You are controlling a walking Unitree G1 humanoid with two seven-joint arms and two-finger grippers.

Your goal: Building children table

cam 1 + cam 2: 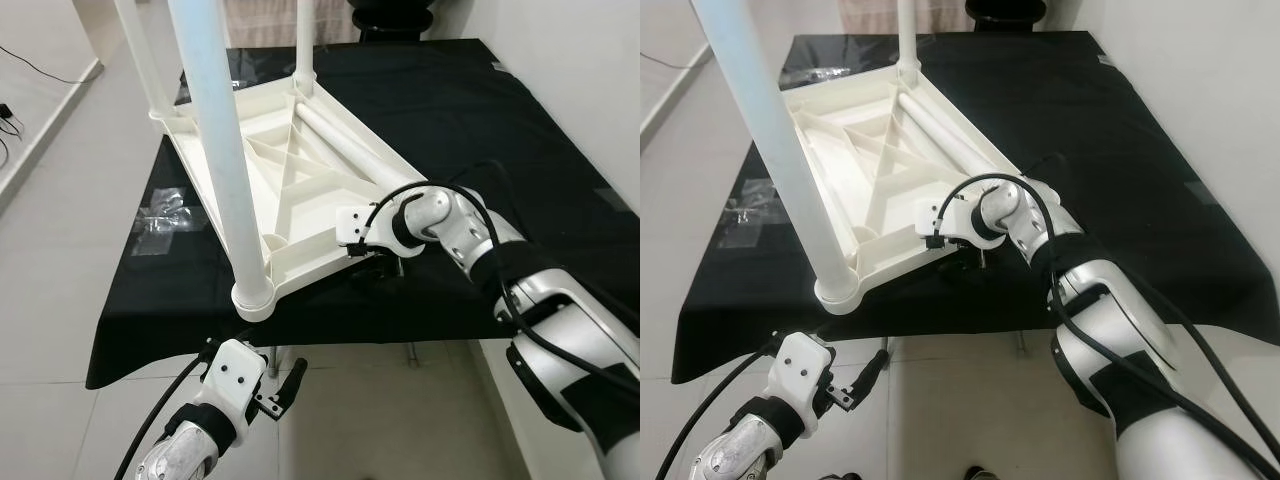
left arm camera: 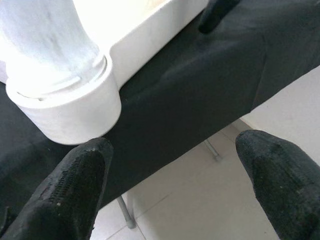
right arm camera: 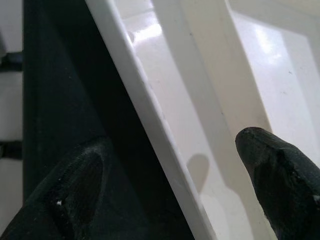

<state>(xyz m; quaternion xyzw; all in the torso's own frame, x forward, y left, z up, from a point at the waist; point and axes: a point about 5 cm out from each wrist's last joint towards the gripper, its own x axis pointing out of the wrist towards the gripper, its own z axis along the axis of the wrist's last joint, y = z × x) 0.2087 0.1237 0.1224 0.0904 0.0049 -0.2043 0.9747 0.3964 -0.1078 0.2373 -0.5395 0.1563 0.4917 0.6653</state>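
A white plastic children's table (image 1: 290,170) lies upside down on a black-covered table (image 1: 450,100). Its near leg (image 1: 225,150) stands upright in the front corner socket (image 1: 253,297), and two more legs rise at the far corners. A loose leg (image 1: 350,140) lies along the underside. My right gripper (image 1: 365,262) is at the front right rim (image 3: 145,110), open, with one finger on each side of the rim. My left gripper (image 1: 285,390) is open in front of the table's front edge, near the corner socket (image 2: 65,107).
A clear plastic bag (image 1: 160,215) lies on the cloth left of the white table. The black cloth (image 2: 200,100) hangs over the front edge, with metal table legs (image 1: 272,358) beneath. A white wall runs along the right. A cable (image 1: 30,60) hangs against the wall, far left.
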